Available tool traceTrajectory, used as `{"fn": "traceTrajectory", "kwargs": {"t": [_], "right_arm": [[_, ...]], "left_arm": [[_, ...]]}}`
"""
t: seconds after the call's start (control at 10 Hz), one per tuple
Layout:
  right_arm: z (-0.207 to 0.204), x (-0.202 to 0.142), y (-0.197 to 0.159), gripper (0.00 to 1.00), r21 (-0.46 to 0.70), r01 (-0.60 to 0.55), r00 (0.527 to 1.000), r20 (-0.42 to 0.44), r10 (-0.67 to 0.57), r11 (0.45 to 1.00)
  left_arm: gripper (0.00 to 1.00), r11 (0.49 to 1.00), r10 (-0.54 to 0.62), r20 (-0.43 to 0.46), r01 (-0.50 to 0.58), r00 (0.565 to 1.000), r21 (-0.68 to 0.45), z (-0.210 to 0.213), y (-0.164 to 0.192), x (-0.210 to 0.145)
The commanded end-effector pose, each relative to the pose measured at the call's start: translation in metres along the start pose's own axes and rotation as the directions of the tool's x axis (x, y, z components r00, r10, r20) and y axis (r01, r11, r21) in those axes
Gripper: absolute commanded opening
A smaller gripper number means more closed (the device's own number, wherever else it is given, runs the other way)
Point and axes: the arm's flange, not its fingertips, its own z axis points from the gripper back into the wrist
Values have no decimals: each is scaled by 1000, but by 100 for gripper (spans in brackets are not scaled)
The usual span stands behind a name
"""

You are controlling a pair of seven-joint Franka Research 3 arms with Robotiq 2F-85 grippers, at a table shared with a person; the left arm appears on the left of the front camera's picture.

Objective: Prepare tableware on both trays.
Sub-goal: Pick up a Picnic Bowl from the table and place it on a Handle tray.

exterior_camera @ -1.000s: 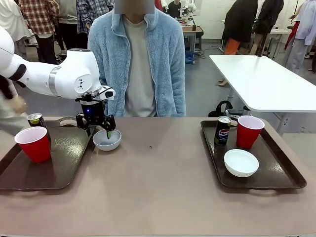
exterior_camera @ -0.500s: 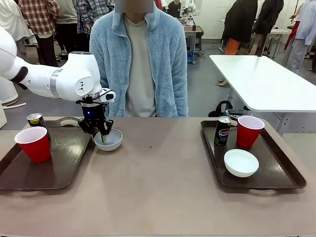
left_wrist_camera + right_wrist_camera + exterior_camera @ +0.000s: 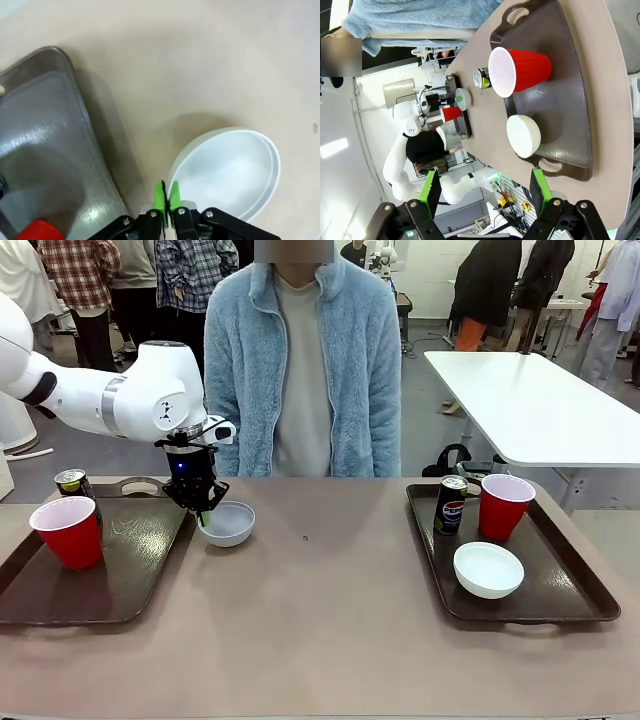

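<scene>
My left gripper is shut on the near-left rim of a small white bowl, which rests on the table just right of the left tray. In the left wrist view the green pads pinch the bowl at its rim, beside the tray. The left tray holds a red cup and a black can. The right tray carries a can, a red cup and a white bowl. My right gripper hangs open off to the side of that tray.
A person in a pale blue fleece stands at the far edge of the table, hands out of sight. Bare tabletop lies between the two trays. A white table stands behind on the right.
My left gripper has closed on the bowl's rim, and the bowl has slid slightly to the right. The person has shifted a little to the right.
</scene>
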Motion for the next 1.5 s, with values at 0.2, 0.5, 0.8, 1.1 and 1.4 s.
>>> {"fn": "traceTrajectory", "kwargs": {"t": [0.2,0.5,0.8,1.1,1.4], "right_arm": [[2,2,1,93,5,4,1000,-5,-4,1000],[2,2,1,93,5,4,1000,-5,-4,1000],[2,2,1,93,5,4,1000,-5,-4,1000],[2,2,1,93,5,4,1000,-5,-4,1000],[2,2,1,93,5,4,1000,-5,-4,1000]], "left_arm": [[0,996,-78,-85,81,993,23,62,5,-60],[0,994,-103,-33,104,994,25,119,39,-134],[0,993,-116,-44,115,992,-13,124,61,-164],[0,995,-87,-19,86,996,-49,123,93,-185],[0,993,-35,-21,32,999,-114,105,117,-188]]}}
